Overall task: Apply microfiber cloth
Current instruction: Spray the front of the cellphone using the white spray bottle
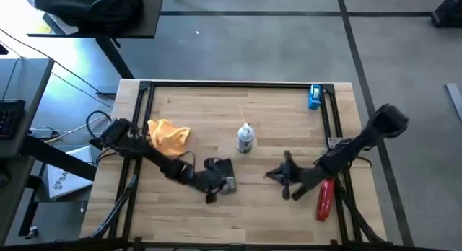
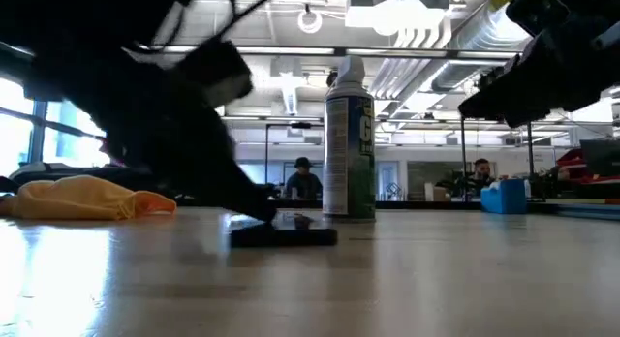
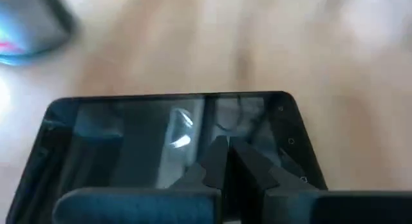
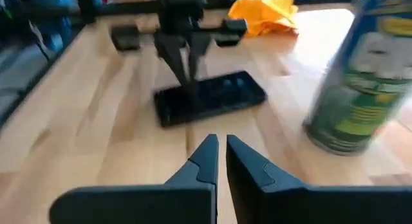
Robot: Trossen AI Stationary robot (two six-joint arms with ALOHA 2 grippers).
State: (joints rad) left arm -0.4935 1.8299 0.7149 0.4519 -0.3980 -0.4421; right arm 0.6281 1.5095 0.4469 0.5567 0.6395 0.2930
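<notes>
Microfiber cloth (image 1: 169, 135) well behind left claw (image 1: 212, 195), untouched.

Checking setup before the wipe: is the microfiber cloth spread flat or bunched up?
Bunched up. The microfiber cloth lies as a crumpled mound on the table, with folds visible in the high view and a humped outline in the low view; neither arm touches it.

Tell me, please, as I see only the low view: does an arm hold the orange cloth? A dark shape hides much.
Observer: No. The microfiber cloth lies loose on the table next to the left arm, not gripped.
Operator: What does that arm do?
Observer: Its jaws are shut, with the tips just over the phone screen.
Operator: And the right arm?
Observer: The right arm is to the right of the phone, jaws shut, with a red tool lying beside it.
</notes>
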